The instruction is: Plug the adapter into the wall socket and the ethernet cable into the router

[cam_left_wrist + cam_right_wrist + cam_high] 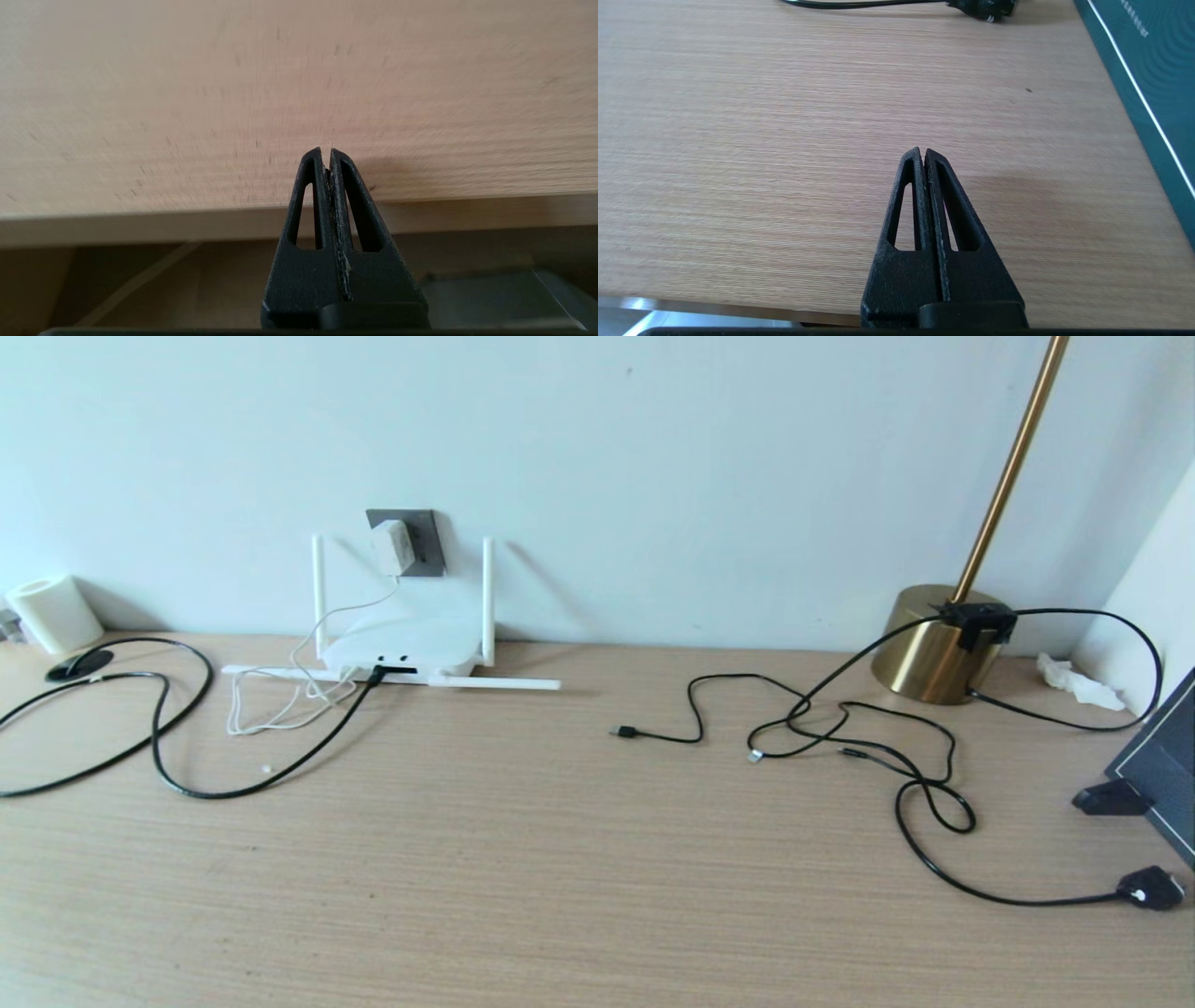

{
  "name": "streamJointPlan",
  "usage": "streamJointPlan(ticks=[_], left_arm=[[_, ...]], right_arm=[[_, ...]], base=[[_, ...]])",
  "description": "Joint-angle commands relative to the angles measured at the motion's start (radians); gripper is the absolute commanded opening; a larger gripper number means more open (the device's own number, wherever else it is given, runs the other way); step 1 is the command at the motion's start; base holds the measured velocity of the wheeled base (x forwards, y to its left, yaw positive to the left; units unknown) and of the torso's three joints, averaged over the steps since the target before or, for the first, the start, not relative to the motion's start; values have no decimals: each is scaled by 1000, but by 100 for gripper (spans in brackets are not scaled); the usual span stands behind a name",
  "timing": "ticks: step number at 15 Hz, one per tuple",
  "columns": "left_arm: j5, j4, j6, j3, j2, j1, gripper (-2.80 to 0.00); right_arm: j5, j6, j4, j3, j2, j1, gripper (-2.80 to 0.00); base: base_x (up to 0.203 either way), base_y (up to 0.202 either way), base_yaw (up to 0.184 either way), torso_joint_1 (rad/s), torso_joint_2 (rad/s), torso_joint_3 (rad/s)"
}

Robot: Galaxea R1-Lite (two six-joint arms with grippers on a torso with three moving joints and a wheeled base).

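We've got the adapter (392, 547) sitting in the wall socket (417, 541) up on the wall, with its thin white cord (280, 695) hanging down and looping on the desk (560, 859) beside the router (403, 651). The router lies flat against the wall right under the socket, two antennas upright and two lying flat along the desk. The ethernet cable (187, 747) runs across the left part of the desk in big loops and ends at the router's front edge, where it looks plugged in. Our left gripper (326, 154) is pinched together, empty, near the desk's front edge. Our right gripper (921, 153) is pressed together too, holding nothing, over bare wood. Off right, black USB cables (840, 728) are tangled near a brass lamp base (924, 644).
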Motion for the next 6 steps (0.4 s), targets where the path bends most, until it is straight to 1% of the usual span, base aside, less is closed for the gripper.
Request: streamJointPlan(ticks=[1,2,5,6], left_arm=[[-7,-20,2,12,-160,-17,-280],[1,-37,-20,19,-158,-27,-280],[26,-42,-87,19,-158,-28,-280],[28,-40,-94,20,-157,-28,-280]], right_arm=[[-2,14,2,0,1,0,-280],[-17,26,2,0,1,0,-280],[-13,20,-20,10,1,0,-280],[-12,17,-25,11,0,0,-280]], base=[[0,0,0,0,0,0],[0,0,0,0,0,0],[0,0,0,0,0,0],[0,0,0,0,0,0]])
